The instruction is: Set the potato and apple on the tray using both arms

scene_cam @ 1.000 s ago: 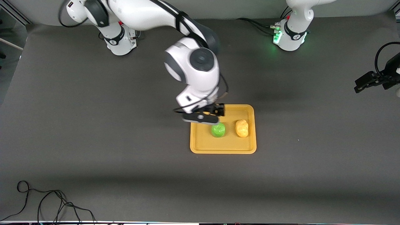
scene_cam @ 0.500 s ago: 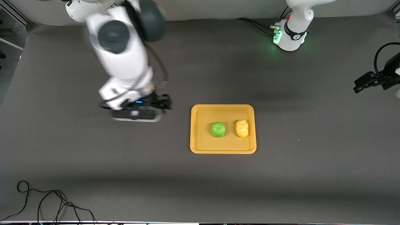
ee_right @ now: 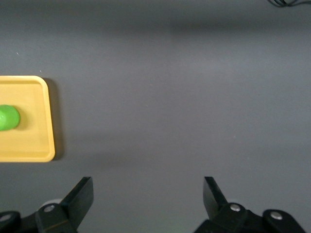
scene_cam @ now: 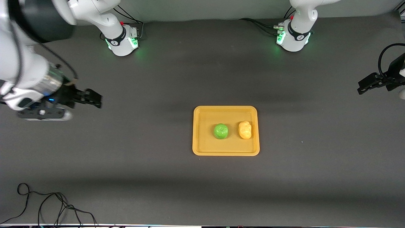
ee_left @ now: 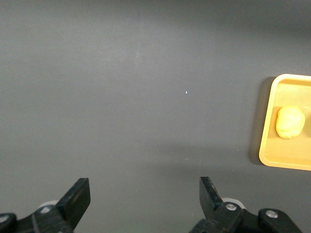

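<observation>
Potato (scene_cam: pixel 245 129) and apple (scene_cam: pixel 221 131) sit side by side on the tray (scene_cam: pixel 202 147). Both grippers hang wide and empty over bare table: right (scene_cam: pixel 91 98), left (scene_cam: pixel 364 87), partly cut off. No writing is readable.

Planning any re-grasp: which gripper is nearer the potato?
Left. The left gripper hangs toward the potato's end of the table; the right gripper is past the apple.

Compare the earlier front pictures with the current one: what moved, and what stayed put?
The right gripper, open and empty, swung away from over the tray to the right arm's end of the table. The apple and potato stayed on the tray; the left gripper stayed waiting, open.
</observation>
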You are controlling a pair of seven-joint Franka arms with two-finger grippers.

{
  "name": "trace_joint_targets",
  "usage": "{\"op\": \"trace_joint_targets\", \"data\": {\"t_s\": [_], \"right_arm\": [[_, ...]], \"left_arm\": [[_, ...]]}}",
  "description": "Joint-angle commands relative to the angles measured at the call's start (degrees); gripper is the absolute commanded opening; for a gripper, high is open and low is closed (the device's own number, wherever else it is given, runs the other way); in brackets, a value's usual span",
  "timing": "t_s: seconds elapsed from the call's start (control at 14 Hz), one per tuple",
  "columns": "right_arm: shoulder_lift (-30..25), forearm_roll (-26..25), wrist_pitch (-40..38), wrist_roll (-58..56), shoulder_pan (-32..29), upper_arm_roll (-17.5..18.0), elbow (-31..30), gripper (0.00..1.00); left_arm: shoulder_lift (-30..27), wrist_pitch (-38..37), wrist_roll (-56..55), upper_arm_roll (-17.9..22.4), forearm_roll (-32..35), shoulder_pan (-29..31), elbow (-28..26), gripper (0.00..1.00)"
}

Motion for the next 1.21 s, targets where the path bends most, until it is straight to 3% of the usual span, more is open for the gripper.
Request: {"op": "trace_joint_targets", "data": {"t_s": [0.0, 0.14, 0.21, 0.57, 1.14], "right_arm": [[-4.7, -0.49, 1.75, -4.67, -10.6, 7.55, -5.44, 1.0], [-5.58, -2.07, 1.4, -8.36, -18.08, 11.52, -5.97, 1.0], [-5.67, -2.07, 1.31, -9.51, -20.11, 11.79, -6.06, 1.0], [-5.76, -2.25, 0.78, -12.94, -20.31, 8.11, -5.97, 1.0], [-6.46, -2.16, -2.2, -12.07, -19.96, 8.02, -5.62, 1.0]], "left_arm": [[-0.6, -0.15, 0.01, 0.17, -0.42, -0.34, -0.32, 1.0], [-0.6, -0.15, 0.01, 0.09, -0.42, -0.43, -0.32, 1.0], [-0.6, -0.15, 0.01, 0.09, -0.42, -0.43, -0.32, 1.0], [-0.69, -0.15, 0.01, 0.0, -0.42, -0.43, -0.32, 1.0], [-0.69, -0.15, 0.01, 0.0, -0.42, -0.52, -0.32, 1.0]]}}
